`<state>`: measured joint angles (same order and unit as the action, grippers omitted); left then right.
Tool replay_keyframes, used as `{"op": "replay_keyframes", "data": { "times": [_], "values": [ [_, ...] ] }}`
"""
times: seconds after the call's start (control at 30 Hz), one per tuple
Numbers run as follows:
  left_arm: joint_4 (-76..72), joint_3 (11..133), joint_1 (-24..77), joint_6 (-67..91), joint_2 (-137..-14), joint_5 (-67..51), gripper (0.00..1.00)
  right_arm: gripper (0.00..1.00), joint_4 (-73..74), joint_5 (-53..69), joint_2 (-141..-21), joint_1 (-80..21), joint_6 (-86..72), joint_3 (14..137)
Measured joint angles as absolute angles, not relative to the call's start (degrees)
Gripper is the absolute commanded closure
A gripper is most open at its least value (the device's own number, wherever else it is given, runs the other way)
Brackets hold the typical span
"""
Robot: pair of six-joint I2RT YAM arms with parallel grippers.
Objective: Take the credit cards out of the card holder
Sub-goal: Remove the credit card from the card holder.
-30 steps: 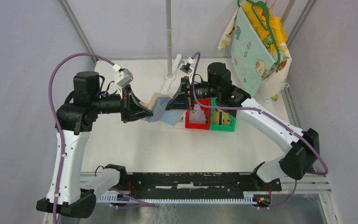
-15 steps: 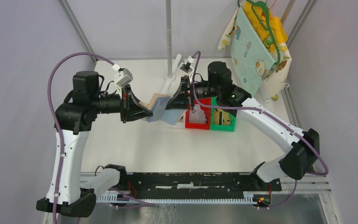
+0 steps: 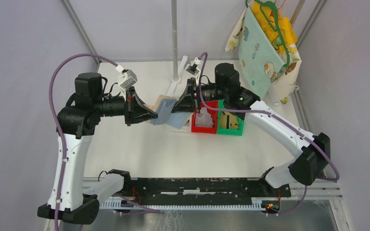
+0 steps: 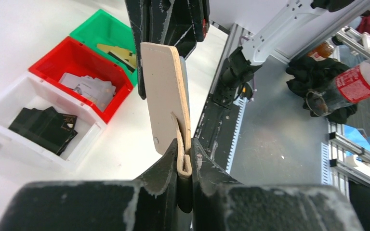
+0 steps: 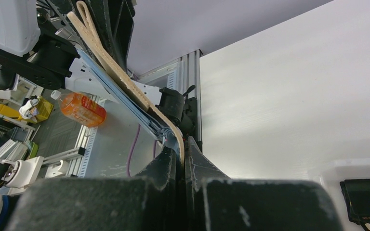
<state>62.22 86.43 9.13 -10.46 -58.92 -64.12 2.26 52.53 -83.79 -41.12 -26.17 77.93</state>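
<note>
At the bottom of the left wrist view the left gripper [image 4: 185,161] is clamped on the near edge of the tan card holder [image 4: 164,91], upright at mid-frame; the right gripper [image 5: 180,154] is closed on its far end; beyond, upper left, silver credit cards [image 4: 90,87] lie in a red bin [image 4: 53,60].

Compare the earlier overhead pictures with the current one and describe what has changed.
The left gripper narrowed its jaws onto one end of the card holder and now pinches it. The right gripper stayed shut on the other end. Both arms, the holder and the red bin kept their places.
</note>
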Motion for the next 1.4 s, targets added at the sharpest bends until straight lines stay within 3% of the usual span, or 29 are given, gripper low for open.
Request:
{"op": "replay_keyframes", "data": {
  "times": [0.6,1.4],
  "values": [
    [53.8,83.2,9.2,-6.2,-55.1,-54.0,0.87,1.00,0.4,52.7,-83.8,-40.8,-26.9,77.9],
    [64.8,87.5,9.2,-11.6,-60.1,-68.1,0.95,1.00,1.0,55.4,-83.1,-40.9,-26.2,77.6]
  ]
}}
